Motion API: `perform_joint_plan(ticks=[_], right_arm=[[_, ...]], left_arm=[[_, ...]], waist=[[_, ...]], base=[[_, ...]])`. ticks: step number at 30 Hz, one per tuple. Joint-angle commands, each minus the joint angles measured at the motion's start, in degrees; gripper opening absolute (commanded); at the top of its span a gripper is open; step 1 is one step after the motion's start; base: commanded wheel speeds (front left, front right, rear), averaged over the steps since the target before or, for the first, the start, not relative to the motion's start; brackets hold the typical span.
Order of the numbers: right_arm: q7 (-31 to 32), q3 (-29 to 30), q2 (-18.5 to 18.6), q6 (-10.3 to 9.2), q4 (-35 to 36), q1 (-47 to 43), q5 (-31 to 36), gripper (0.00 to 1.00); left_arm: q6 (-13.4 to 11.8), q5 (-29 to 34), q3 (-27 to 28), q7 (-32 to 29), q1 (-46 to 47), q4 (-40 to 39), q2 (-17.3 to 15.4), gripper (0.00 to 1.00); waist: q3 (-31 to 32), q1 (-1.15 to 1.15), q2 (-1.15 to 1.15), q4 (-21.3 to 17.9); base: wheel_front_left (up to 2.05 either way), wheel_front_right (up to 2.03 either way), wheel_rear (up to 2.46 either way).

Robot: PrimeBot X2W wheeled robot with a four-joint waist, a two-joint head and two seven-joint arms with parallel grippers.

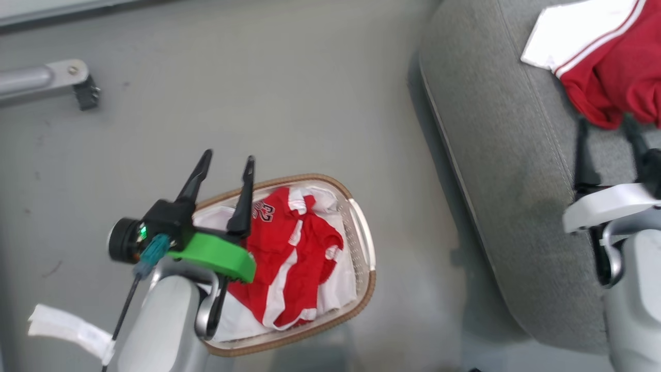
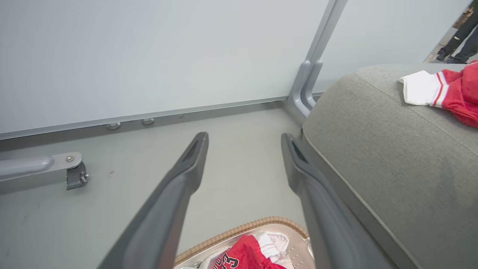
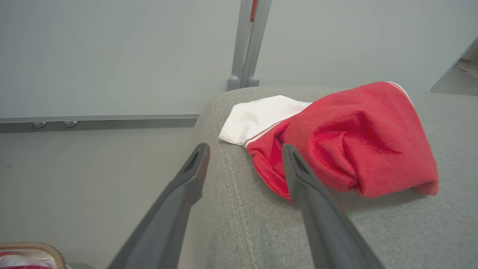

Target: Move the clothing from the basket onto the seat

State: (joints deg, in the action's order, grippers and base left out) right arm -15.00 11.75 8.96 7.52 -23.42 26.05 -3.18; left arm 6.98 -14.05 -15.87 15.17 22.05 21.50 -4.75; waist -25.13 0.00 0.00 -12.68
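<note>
Grey floor (image 1: pixel 310 103) before a pale wall panel (image 2: pixel 149 56), with the seat (image 1: pixel 506 181) at the robot's right and the basket (image 1: pixel 364 243) on the floor beside it, apart from the cushion's edge. One piece of the clothing (image 1: pixel 614 77), red with a white sleeve and thin stripe trim, lies loose on the seat. A second red-and-white garment (image 1: pixel 289 248) lies crumpled in the basket on the white liner sheet (image 1: pixel 335 289). The right end effector (image 3: pixel 245 146) is over the seat with its fingers spread wide and nothing between them; one fingertip is just beside the near hem of the garment on the seat, and whether it touches the cloth cannot be told. The left end effector (image 1: pixel 229 155) hovers above the left side of the basket, equally wide open and empty, its fingers pointing out over the floor rather than down into the cloth. By this layout the task appears partly done, with one garment delivered and one to fetch. The next move calls for an open end effector to tilt down into the basket, close on a fold of the red fabric without catching the liner, and lift it clear of the rim toward the seat.
</note>
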Motion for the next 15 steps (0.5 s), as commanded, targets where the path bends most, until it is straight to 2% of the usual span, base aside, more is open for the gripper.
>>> perform_joint_plan(ticks=[1,8,15], right_arm=[[-0.3,-0.8,-0.4,-0.06,0.5,-1.3,-0.5,1.00],[-0.3,-5.1,-2.2,-0.06,2.1,-3.5,-0.8,1.00],[-0.3,-7.5,-3.2,-0.05,1.6,-6.8,-1.1,1.00]], left_arm=[[-0.3,0.5,1.4,0.0,-2.1,-0.5,0.2,1.00],[-0.4,2.2,8.9,0.0,-7.5,-1.3,1.2,1.00],[-0.4,3.1,14.9,0.0,-12.4,-1.9,1.7,1.00]], waist=[[5.0,0.00,0.00,4.6],[9.4,0.00,0.00,9.0],[13.3,0.00,0.00,11.1]], base=[[0.00,0.00,0.00],[0.00,0.00,0.00],[0.00,0.00,0.00]])
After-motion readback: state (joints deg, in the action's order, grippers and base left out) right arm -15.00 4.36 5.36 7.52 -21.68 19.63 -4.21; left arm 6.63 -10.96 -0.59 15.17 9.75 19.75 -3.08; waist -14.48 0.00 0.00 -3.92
